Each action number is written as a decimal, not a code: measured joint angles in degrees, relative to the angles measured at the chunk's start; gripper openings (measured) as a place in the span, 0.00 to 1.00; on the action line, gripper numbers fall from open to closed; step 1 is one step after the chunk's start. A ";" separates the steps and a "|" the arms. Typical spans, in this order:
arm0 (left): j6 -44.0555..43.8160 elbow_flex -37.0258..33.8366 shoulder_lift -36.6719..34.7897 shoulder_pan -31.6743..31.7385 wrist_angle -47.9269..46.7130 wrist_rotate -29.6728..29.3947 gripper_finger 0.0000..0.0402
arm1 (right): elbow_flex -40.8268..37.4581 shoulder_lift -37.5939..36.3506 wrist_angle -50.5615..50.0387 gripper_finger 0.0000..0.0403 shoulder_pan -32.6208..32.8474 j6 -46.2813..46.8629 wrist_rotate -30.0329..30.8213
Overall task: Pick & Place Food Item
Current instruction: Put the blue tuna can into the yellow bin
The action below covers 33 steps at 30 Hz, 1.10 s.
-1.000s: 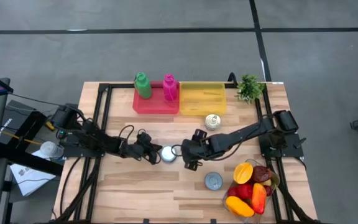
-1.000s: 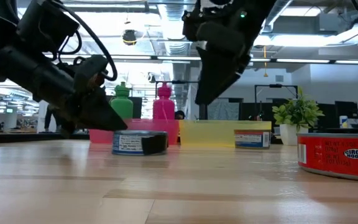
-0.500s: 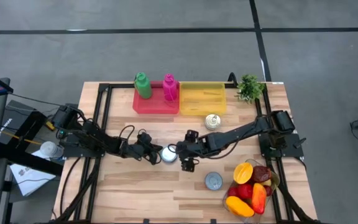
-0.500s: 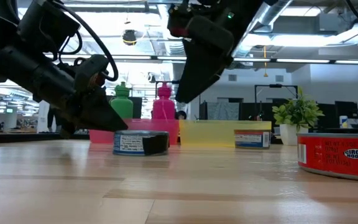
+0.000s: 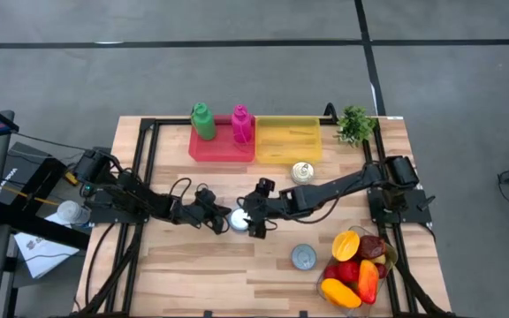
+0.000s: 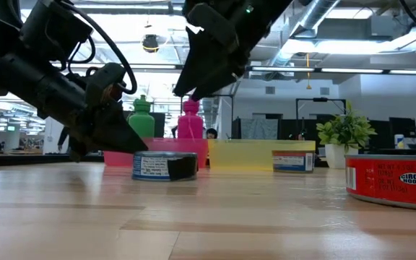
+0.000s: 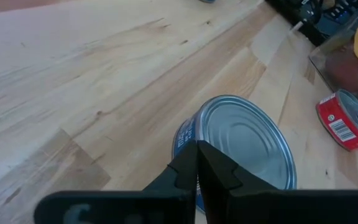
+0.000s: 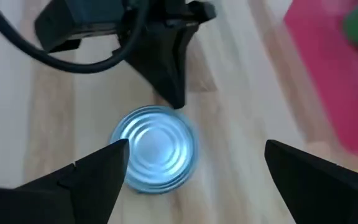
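A low tin can with a blue label and a bare ribbed lid (image 5: 239, 219) (image 6: 165, 166) stands upright on the wooden table near its middle. My left gripper (image 5: 224, 218) (image 7: 197, 163) is shut and reaches in from the table's left, its tips at the can's left rim. My right gripper (image 5: 251, 218) (image 8: 196, 149) is open and hangs above the can, a little to its right. Its two fingers (image 8: 92, 180) are spread wide, and in the low view it (image 6: 193, 83) is well clear of the lid. My left gripper has its shut fingertips (image 8: 178, 102) against the can's upper rim (image 7: 194, 134), on the side toward the table's left. The fingers slant down at it from the left. The can stands flat on the table.
A red tray (image 5: 222, 146) with a green and a pink bottle and a yellow tray (image 5: 287, 139) stand at the far edge, with a small plant (image 5: 354, 124) to their right. Two more cans (image 5: 302, 171) (image 5: 303, 257) and a clear tub of fruit (image 5: 356, 265) fill the right side.
My right gripper has moved toward the table's left, from beside the can to above it, staying open. In the low view it has also risen somewhat.
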 joint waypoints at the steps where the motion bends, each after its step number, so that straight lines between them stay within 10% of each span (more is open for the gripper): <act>1: 0.00 -0.01 0.00 0.00 0.03 0.00 0.00 | 0.00 0.00 -0.56 0.92 -0.05 2.20 -1.27; 14: 0.00 -0.01 0.00 0.00 1.63 0.33 0.00 | 0.91 0.00 -4.23 0.99 -4.10 3.46 -20.20; 33: 0.00 0.01 0.00 0.00 2.40 1.42 0.00 | 0.94 0.90 -3.61 0.99 -1.90 -5.92 -7.50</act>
